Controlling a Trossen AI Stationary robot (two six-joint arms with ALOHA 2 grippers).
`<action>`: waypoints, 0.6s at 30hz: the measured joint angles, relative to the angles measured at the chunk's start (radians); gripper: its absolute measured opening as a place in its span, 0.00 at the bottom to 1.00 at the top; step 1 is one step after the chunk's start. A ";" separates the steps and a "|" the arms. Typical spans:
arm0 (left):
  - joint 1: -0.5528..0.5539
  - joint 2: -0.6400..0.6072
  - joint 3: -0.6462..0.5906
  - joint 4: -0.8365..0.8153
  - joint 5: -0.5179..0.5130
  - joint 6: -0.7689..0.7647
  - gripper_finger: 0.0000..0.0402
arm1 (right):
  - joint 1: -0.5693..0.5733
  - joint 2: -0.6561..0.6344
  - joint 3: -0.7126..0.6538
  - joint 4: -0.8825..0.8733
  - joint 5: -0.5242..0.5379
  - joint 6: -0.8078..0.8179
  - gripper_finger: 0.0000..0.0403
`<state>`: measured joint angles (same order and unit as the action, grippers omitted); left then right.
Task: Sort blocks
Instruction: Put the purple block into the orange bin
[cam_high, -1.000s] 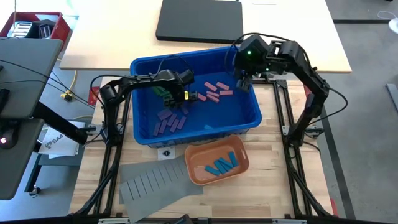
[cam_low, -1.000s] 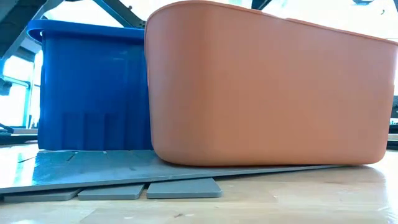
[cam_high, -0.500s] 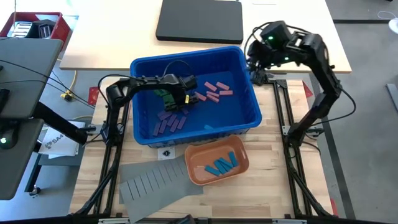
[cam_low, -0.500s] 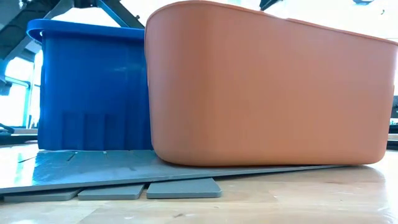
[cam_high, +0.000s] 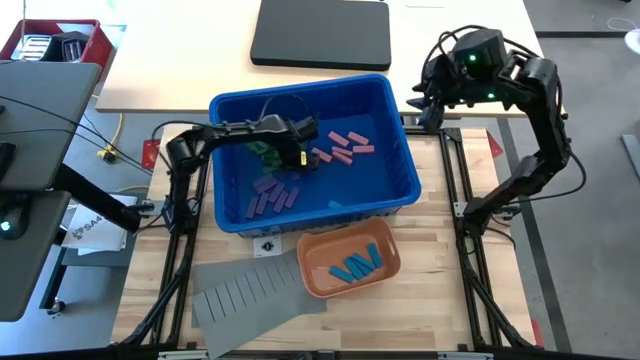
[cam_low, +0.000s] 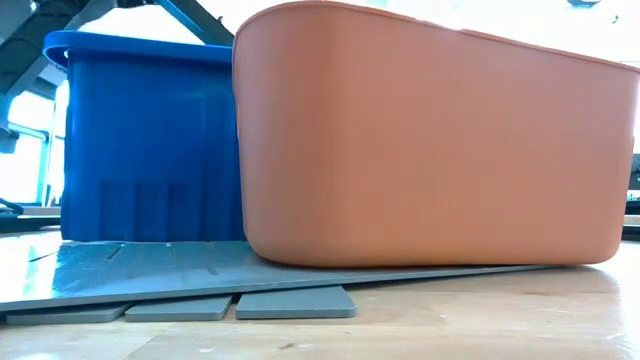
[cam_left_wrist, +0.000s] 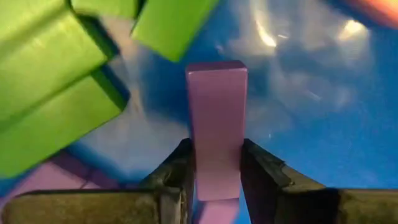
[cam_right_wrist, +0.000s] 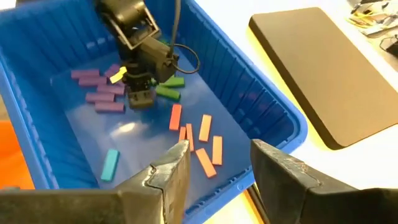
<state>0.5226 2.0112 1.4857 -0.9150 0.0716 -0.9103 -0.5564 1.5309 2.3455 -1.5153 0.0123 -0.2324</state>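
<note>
Right end effector: now out of the blue bin, sits at the upper right of the high view, beyond the bin's right rim; a second back it hung inside the bin's upper right corner. Arm folded farther right.

Left end effector: shifted slightly within the bin, centre left of the high view. Fingers, wide apart a second ago, now pressed on both sides of a purple block.
</note>
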 joint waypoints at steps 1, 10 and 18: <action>-0.005 -0.017 0.016 -0.016 -0.004 0.053 0.21 | 0.000 -0.002 0.000 0.008 0.002 0.020 0.40; -0.082 -0.271 0.158 -0.011 0.168 0.617 0.21 | 0.015 0.023 0.000 0.050 -0.122 0.202 0.40; -0.166 -0.479 0.191 0.151 0.265 0.740 0.21 | 0.118 0.068 -0.052 0.290 -0.375 0.332 0.40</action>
<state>0.3569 1.5319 1.6764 -0.7637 0.3366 -0.1705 -0.4381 1.5990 2.2938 -1.2257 -0.3627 0.1000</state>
